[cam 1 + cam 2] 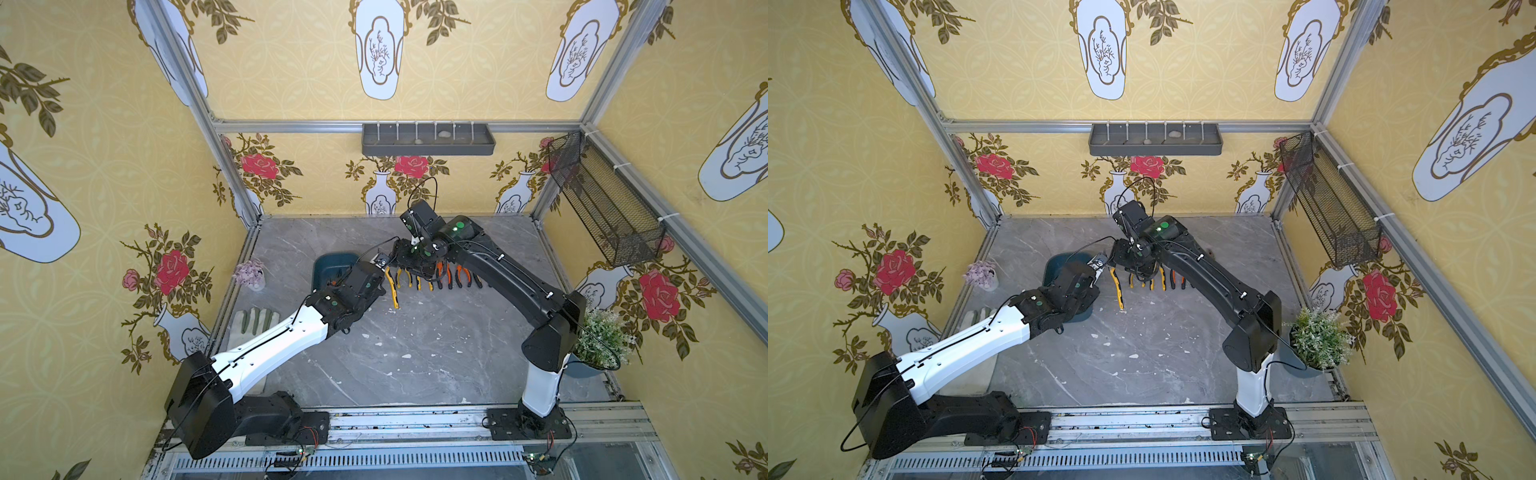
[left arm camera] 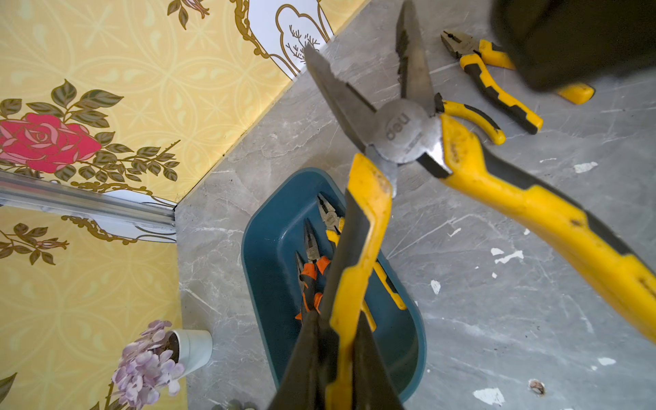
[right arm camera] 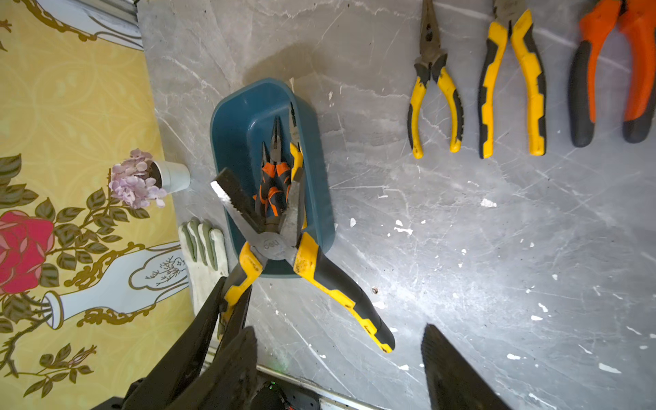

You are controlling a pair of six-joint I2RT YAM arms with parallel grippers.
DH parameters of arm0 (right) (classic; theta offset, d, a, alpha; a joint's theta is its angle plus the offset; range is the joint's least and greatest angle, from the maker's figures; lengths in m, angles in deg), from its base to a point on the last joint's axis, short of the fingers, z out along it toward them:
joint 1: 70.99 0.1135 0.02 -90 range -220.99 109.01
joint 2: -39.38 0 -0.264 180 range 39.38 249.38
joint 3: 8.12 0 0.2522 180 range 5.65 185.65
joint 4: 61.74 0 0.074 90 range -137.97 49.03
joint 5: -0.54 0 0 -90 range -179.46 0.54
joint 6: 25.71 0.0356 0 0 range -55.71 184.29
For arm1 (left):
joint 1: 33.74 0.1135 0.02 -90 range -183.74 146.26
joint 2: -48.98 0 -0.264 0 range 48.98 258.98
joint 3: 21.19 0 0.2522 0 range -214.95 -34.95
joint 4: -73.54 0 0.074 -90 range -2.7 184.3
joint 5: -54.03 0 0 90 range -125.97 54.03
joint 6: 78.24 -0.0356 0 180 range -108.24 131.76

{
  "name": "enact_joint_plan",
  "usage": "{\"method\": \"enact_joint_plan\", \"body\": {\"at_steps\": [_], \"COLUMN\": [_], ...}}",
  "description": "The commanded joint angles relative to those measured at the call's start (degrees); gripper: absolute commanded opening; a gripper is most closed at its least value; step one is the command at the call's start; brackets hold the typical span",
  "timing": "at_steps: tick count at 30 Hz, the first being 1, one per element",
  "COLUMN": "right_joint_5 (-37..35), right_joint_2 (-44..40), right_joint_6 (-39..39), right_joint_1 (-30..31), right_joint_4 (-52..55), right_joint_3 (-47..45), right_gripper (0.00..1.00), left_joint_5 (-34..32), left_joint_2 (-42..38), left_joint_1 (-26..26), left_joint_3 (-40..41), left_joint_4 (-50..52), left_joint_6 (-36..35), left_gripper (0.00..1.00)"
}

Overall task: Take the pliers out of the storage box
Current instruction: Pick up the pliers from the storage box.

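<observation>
One big yellow-handled pair of pliers [image 2: 404, 131] hangs in the air just beside the storage box [image 2: 262, 248], its jaws splayed, one handle pinched tight in the left gripper [image 2: 340, 340]. The right gripper [image 3: 337, 365] hovers close by, fingers apart, holding nothing. Three are left in the box: two orange-handled pairs [image 2: 312, 280] and one yellow pair [image 2: 332, 222]. A row of pliers [image 3: 511, 81] already lies on the table [image 3: 461, 248], well apart from the box. Past halfway, I'd judge: set this one down, then lift three more out.
</observation>
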Motion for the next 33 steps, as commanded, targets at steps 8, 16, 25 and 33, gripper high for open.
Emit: {"method": "enact_joint_plan", "body": {"at_steps": [8, 16, 25, 33], "right_joint_5": [11.25, 17.13, 17.77, 19.64], "right_joint_2": [-14.87, -17.92, -15.52, -14.11], "right_joint_6": [-2.46, -4.83, -5.57, -4.62], "right_joint_1": [-7.88, -7.57, -5.33, -2.96], "right_joint_4": [-28.19, -33.41, -36.23, -40.78], "right_joint_3": [-25.04, -26.79, -26.27, -26.45], "right_gripper": [0.73, 0.7, 0.69, 0.65], "left_joint_5": [8.09, 11.32, 14.65, 17.6], "left_joint_2": [-10.38, -14.39, -17.99, -19.96], "left_joint_1": [-0.41, -0.41, -0.41, -0.4], "left_joint_3": [6.46, 10.7, 14.63, 15.86], "left_joint_4": [-12.18, -15.65, -21.55, -24.83], "left_joint_6": [3.03, 4.16, 5.1, 7.04], "left_gripper": [0.0, 0.0, 0.0, 0.0]}}
